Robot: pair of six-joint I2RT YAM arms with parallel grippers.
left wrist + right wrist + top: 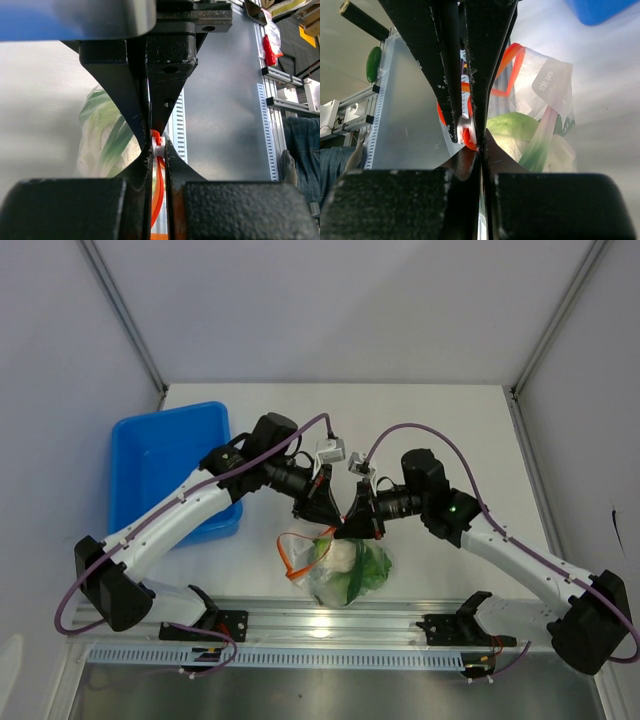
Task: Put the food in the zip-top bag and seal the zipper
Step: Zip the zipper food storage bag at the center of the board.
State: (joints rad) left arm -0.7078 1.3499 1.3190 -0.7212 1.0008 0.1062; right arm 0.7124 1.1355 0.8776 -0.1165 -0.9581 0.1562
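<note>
Toward six o'clock on the table (450, 430) lies the zip-top bag (352, 580), food (345, 558) inside. At its twelve o'clock edge the left gripper (157, 145) and right gripper (469, 136) each pinch the orange-red zipper (291, 552), jaws together, likely to press it closed.

The zip-top bag (540, 80) is seen to be made of thin, clear plastic, crinkled and glossy, with light caught on its folds. The zipper (512, 60) is formed as a smooth orange-red plastic strip. The food (512, 125) inside is finished smooth, in pale white and green. The left hand (157, 145) and the right hand (470, 136) are fitted with matt black plastic fingers, scuffed pale along the edges, and a rough, pebbled black surface is shown at their bases. The bin (165, 465) is moulded in smooth, glossy blue plastic. The table (450, 430) is finished matt white. The rail (330, 620) is made of ribbed, brushed metal. The cables (400, 428) are sheathed in smooth purple plastic.
</note>
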